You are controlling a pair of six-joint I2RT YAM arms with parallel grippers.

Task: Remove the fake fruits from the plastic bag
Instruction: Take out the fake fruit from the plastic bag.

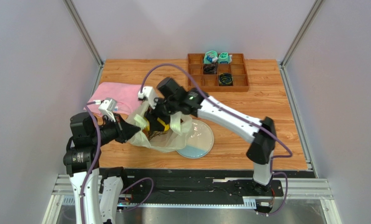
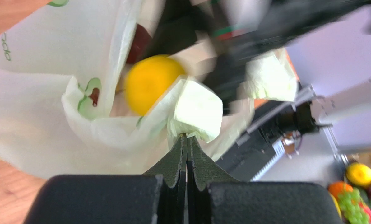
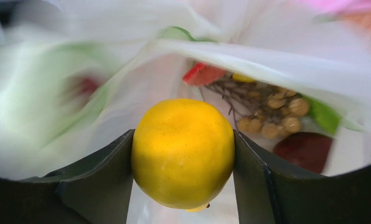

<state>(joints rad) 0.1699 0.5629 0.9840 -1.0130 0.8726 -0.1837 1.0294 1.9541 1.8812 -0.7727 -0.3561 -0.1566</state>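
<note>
The right gripper (image 3: 183,135) clamps a round yellow plastic fruit (image 3: 182,154) inside the thin pale yellow-green plastic bag (image 1: 161,142), near the wooden table's (image 1: 266,93) front edge, left of centre. The left gripper (image 2: 187,139), jaws pressed together, pinches the bag's rim. A red slice (image 3: 203,74) and a dark red round fruit (image 3: 304,150) lie inside.

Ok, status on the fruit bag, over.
Left jaws shut, pinching plastic bag edge. Right jaws gripping yellow fruit inside bag. Bag folds close around it.

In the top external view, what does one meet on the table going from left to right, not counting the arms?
pink cloth → plastic bag → plate → wooden tray
</note>
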